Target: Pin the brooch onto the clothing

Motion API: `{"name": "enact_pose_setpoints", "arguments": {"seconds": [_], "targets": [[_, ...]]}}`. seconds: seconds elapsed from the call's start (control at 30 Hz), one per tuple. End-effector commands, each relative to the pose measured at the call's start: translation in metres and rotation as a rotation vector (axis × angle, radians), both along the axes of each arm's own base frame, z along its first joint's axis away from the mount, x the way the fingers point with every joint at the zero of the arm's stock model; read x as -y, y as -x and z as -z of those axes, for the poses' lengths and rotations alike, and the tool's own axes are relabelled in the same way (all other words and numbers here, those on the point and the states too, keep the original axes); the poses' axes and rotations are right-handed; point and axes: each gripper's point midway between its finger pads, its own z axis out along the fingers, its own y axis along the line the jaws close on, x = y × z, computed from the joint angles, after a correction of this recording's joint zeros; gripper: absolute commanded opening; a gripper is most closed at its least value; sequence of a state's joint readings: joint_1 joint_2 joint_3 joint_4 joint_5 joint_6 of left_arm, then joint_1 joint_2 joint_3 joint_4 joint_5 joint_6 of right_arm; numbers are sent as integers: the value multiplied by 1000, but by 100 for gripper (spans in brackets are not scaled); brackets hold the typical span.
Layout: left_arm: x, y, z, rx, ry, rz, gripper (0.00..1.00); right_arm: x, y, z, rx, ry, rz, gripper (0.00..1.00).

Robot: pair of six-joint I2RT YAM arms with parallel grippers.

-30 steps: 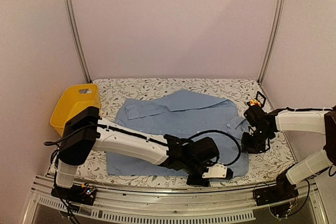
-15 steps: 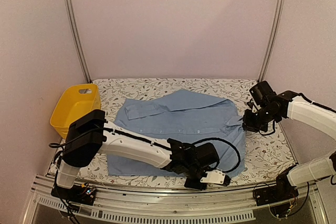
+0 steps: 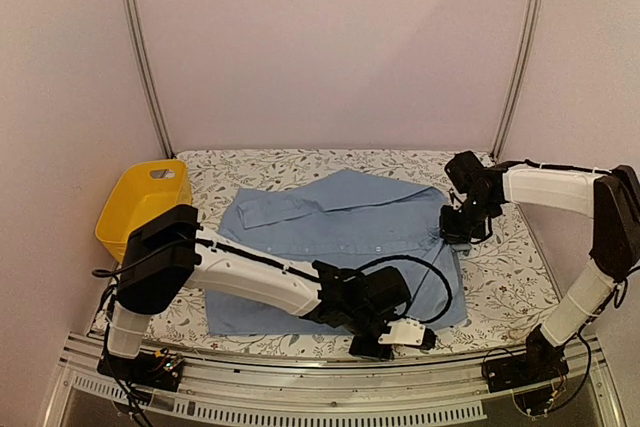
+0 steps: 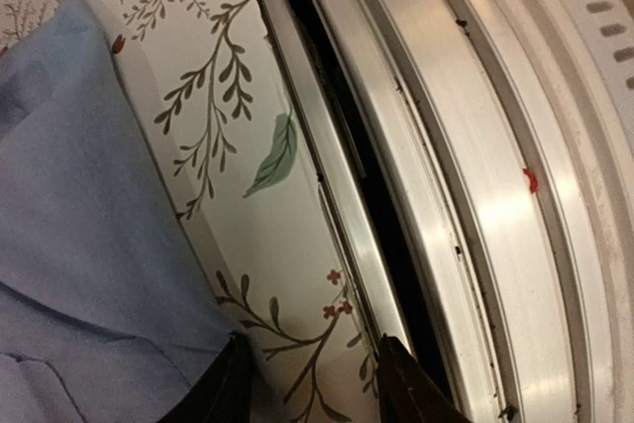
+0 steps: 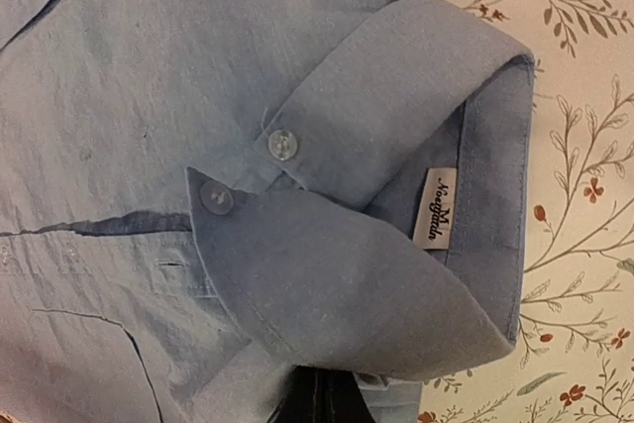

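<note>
Top external view shows the shirt (image 3: 340,222) spread flat on the flowered table cover (image 3: 505,287), collar end toward the right arm. No brooch sits anywhere on the blue cloth. Neither wrist view shows the brooch either, so where it is cannot be told. Judging from this, the pinning is not done: nothing is fastened to the shirt, and both placing the brooch and pressing it home seem to be left.

The right wrist view looks straight down on the collar (image 5: 396,146), with its two white buttons (image 5: 282,144) and the sewn label (image 5: 437,207) inside the neckband. The right gripper (image 5: 317,405) shows only as dark fingertips at the bottom edge of that view, brought together just at the collar's folded point. Whether they pinch the brooch, a bit of cloth or nothing at all is hidden. From above, this gripper hangs over the shirt's right edge, close to the cloth.

The left gripper (image 4: 312,388) is well apart from the collar, down at the shirt's near hem by the table's metal rail (image 4: 475,146). Its fingers stand apart with only patterned cover between them, one finger just beside the hem, gripping nothing.

A yellow basket (image 3: 145,197) stands at the far left, clear of the shirt.
</note>
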State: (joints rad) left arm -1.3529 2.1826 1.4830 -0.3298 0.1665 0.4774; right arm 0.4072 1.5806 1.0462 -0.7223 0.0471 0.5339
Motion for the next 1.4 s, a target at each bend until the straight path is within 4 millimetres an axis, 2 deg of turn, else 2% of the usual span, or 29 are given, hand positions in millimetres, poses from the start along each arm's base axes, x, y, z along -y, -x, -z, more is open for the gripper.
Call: {"name": "enact_pose_setpoints", "arguments": {"seconds": [0.0, 0.1, 0.17, 0.23, 0.3, 0.33, 0.5, 0.57, 0.63, 0.7, 0.77, 0.83, 0.9, 0.97, 1.07, 1.2, 1.3, 1.37], "targets": [[-23, -12, 12, -16, -74, -50, 43, -3, -47, 5, 102, 56, -25, 0], [-24, -14, 10, -17, -67, -59, 44, -7, -60, 23, 66, 87, -62, 5], [-26, -15, 7, -18, -56, -66, 45, -14, -68, 27, 47, 87, -96, 15], [-28, -17, 4, -21, -40, -74, 46, -17, -73, 26, 25, 98, -115, 30], [-29, -18, -6, -26, -20, -86, 48, -15, -73, 17, 23, 131, -126, 38], [-30, -19, -11, -30, -11, -94, 49, -13, -71, 6, 35, 144, -125, 42], [-41, -21, -56, -57, 97, -122, 51, 3, -43, -38, 56, 173, -101, 50], [-53, -30, -69, -68, 132, -153, 52, 11, -26, -55, 62, 168, -92, 52], [-67, -55, -78, -60, 157, -249, 52, 18, -7, -57, 34, 169, -78, 52], [-87, -90, -75, -48, 151, -394, 51, 28, 12, -56, 4, 178, -57, 52], [-113, -129, -66, -28, 125, -566, 50, 38, 31, -52, -29, 193, -19, 50], [-138, -167, -55, 41, 84, -738, 50, 45, 50, -46, -64, 188, 17, 40], [-159, -192, -45, 72, 35, -882, 49, 45, 72, -32, -120, 146, 36, 32], [-170, -203, -34, 58, 13, -960, 49, 40, 92, -15, -171, 92, 38, 29], [-182, -208, -22, 43, 15, -1026, 49, 31, 108, 9, -205, 40, 53, 31], [-204, -215, -9, 43, -10, -1131, 49, 19, 108, 34, -202, 27, 69, 39], [-216, -217, 0, 37, -32, -1162, 49, 7, 110, 51, -226, -14, 66, 41], [-224, -217, 6, 46, -55, -1177, 49, 7, 114, 61, -251, -3, 72, 41]]}}
